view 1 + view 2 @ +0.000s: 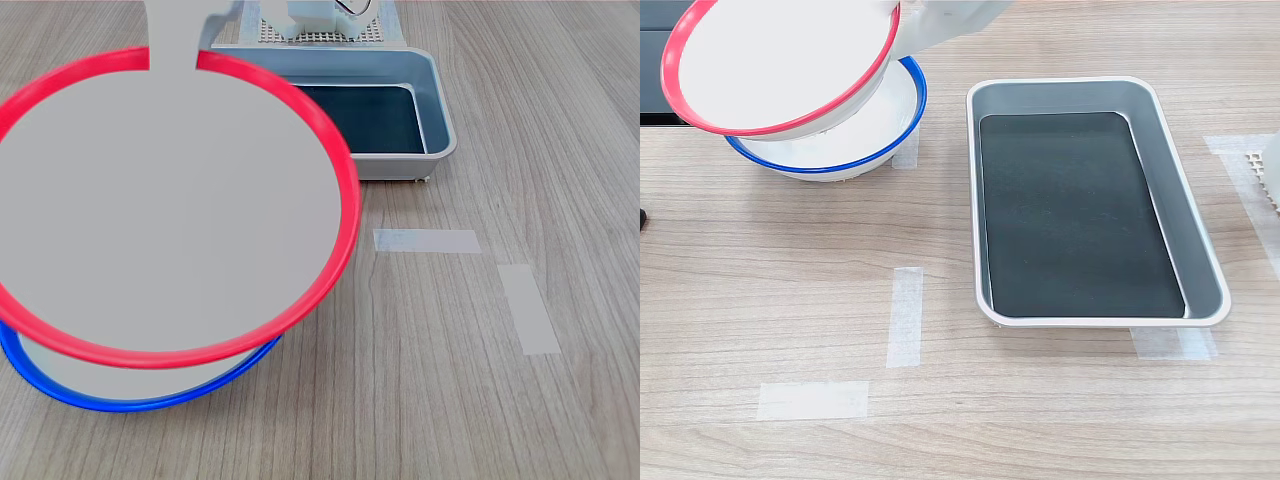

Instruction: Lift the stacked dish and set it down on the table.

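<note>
The stacked dish (170,210) (770,60), red-rimmed with a pale centre, hangs tilted in the air above the blue-rimmed plate (120,400) (840,150). That plate rests on the wood-grain table (450,400) (1040,400). My gripper (180,50) (905,30) is shut on the dish's rim, at the top of the first exterior view and at the dish's right side in the second exterior view. Its fingertips are largely hidden by the dish, which fills the first exterior view's left and covers most of the blue plate.
A grey rectangular tray (440,110) (1100,320) with a dark bottom stands beside the plates, holding nothing. Pale tape strips (427,241) (905,315) lie on the tabletop. The arm's white perforated base (320,30) is behind the tray.
</note>
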You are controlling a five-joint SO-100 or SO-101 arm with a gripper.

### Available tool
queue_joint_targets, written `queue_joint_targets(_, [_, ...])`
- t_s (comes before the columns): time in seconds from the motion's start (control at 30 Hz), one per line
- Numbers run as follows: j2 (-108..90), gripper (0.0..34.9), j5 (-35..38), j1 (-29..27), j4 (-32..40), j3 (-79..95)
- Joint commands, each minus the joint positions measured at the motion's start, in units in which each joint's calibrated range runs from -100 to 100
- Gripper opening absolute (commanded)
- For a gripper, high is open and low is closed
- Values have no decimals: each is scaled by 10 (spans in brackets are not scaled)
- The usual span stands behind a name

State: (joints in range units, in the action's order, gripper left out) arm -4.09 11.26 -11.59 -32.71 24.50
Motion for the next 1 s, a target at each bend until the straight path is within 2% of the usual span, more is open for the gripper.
queue_joint_targets(0.0, [-70, 1, -8, 39, -8, -1])
queue_joint_targets(0.17, [-70, 0, -23, 99, -42, -17])
queue_joint_targets(0.43, [-38, 0, -34, 174, -43, -19])
queue_joint_targets(0.77, [56, 0, -28, 211, -1, -17])
queue_joint_targets(0.97, [115, 0, -28, 221, -1, -56])
